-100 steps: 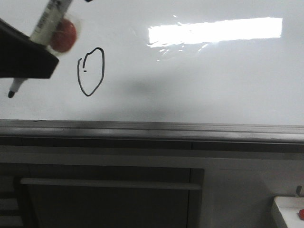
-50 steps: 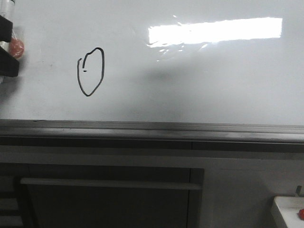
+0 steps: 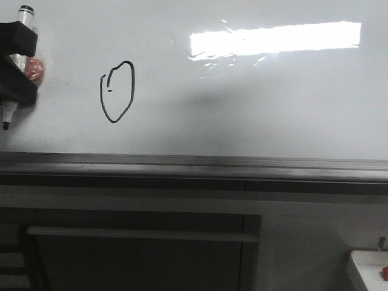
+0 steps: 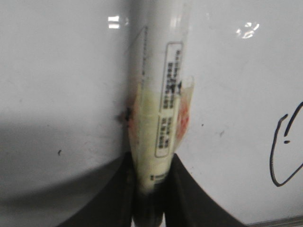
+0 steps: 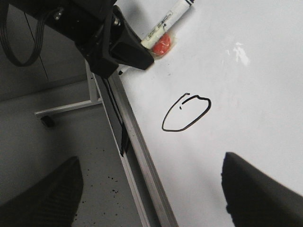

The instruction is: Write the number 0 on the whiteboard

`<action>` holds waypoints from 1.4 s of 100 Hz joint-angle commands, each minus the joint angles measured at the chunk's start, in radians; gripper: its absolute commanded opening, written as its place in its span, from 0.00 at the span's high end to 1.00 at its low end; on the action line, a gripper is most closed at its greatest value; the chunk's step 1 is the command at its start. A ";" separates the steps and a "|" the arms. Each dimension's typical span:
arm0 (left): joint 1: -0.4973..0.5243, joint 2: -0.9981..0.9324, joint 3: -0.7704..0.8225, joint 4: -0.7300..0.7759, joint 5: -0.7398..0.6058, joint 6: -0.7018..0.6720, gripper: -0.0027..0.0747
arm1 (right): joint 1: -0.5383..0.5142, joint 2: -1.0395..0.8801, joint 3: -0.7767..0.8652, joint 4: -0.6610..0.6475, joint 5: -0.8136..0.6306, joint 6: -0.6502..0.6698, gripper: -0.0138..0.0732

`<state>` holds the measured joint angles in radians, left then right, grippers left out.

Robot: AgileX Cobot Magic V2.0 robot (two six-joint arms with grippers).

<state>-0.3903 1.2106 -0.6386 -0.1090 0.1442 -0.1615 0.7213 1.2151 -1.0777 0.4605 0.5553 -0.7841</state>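
Glossy whiteboard (image 3: 273, 109) shows the number 0 (image 3: 116, 92); at its nine o'clock, left claw (image 3: 15, 66) clamps a marker (image 4: 158, 113); right claw (image 5: 151, 189) spread apart.

Front view head-on; both wrist views close — shared number 0 (image 3: 116, 91).

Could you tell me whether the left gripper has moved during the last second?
Yes. The left gripper has drawn rightwards, towards the number 0, away from the view's edge.
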 commanded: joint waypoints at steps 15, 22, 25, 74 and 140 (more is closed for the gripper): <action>-0.005 -0.007 -0.036 -0.011 -0.046 -0.006 0.68 | -0.005 -0.029 -0.034 0.012 -0.047 0.001 0.23; -0.005 -0.018 -0.036 -0.011 -0.037 -0.006 0.58 | -0.005 -0.031 -0.034 0.012 -0.037 0.002 0.23; -0.005 -0.020 -0.036 -0.011 -0.037 -0.004 0.57 | -0.005 -0.031 -0.034 0.012 -0.032 0.002 0.23; -0.064 -0.349 -0.024 -0.002 0.036 0.056 0.90 | -0.064 -0.133 0.008 0.007 0.055 0.074 0.90; -0.128 -1.133 0.328 0.170 -0.075 0.110 0.99 | -0.064 -0.931 0.748 0.034 -0.444 0.061 0.90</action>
<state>-0.5106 0.1134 -0.3069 0.0686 0.1409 -0.0514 0.6631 0.3312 -0.3495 0.4785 0.2018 -0.7156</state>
